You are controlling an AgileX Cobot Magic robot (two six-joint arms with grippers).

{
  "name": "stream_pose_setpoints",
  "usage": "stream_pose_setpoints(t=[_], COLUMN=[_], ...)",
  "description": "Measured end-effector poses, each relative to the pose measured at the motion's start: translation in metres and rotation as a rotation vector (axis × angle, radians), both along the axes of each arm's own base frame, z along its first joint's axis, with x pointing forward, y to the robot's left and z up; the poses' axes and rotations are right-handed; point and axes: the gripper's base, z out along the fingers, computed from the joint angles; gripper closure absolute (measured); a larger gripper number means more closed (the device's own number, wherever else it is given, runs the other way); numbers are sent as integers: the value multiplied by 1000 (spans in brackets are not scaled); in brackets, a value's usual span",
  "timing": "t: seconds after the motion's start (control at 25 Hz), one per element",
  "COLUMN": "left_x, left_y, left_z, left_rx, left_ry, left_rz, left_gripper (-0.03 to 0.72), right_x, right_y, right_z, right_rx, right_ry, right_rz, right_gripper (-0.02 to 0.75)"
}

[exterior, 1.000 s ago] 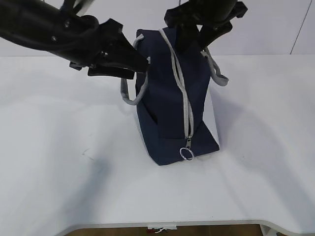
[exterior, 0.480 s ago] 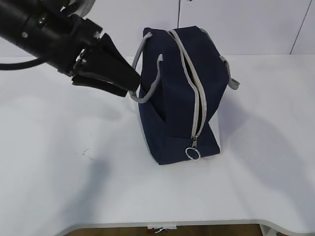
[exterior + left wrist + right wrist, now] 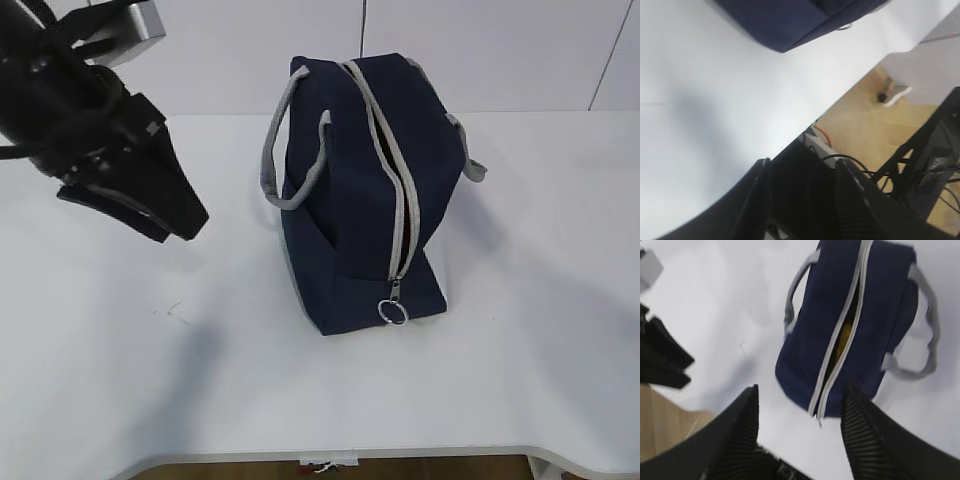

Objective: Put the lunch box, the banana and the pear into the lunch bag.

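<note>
We are seeing the boxy navy-blue fabric lunch bag (image 3: 360, 200) standing on the white tabletop (image 3: 520, 350), zipper parted, something yellow showing inside | left claw (image 3: 802, 197) hanging released, empty | right claw (image 3: 800, 425) hovering released above the bag

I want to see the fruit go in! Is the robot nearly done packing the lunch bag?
Nearly, it seems. No food is left on the white table, and something yellow shows through the lunch bag's unzipped top, though which fruit is unclear. The left gripper and right gripper are both open and empty, away from the bag. The lunch box can't be seen; the zipper isn't closed.
</note>
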Motion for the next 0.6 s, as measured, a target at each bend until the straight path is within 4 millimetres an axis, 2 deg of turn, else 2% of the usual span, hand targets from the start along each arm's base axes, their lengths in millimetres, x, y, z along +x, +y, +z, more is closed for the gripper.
stream_pose_setpoints(t=[0.12, 0.24, 0.6], left_x=[-6, -12, -17], left_y=[4, 4, 5], left_z=[6, 13, 19], left_rx=[55, 65, 64], left_ry=[-19, -42, -56], left_rz=[22, 18, 13], left_gripper=[366, 366, 370], right_x=[-22, -45, -99], right_y=[-9, -20, -49], right_z=[-13, -25, -89], right_rx=[-1, 26, 19], right_ry=[4, -79, -360], right_rz=[3, -8, 13], right_gripper=[309, 309, 309])
